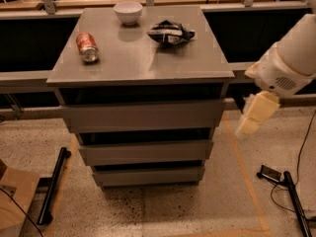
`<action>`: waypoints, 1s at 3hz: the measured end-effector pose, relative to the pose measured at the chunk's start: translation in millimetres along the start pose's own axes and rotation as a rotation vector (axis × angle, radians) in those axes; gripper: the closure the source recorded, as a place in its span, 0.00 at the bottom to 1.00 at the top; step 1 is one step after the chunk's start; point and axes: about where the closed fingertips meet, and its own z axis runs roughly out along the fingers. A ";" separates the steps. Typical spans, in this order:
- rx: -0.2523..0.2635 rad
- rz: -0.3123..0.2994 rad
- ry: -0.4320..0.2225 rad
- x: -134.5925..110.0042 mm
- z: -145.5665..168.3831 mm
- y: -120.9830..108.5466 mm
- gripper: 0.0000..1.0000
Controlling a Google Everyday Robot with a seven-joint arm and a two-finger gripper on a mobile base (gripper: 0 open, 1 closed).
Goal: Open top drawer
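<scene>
Top drawer [143,115] interior hidden; end effector [248,126] right of it, apart.

One cabinet [140,58] with three drawers: one top drawer [143,115], one middle drawer [145,152], one bottom drawer [148,176]. On the cabinet: one bowl [128,12], one can [87,47], one crumpled bag [171,32]. Right of the cabinet: one gripper [256,115].

Open floor [222,191] between top drawer [143,115] and gripper [248,126] at its right.
</scene>
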 end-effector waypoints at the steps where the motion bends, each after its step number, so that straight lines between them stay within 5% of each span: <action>1: -0.033 -0.002 -0.082 -17.6 55.1 -21.8 0.00; 2: -0.082 -0.036 -0.141 -44.6 106.2 -41.1 0.00; 3: -0.096 -0.031 -0.140 -42.9 115.5 -41.7 0.00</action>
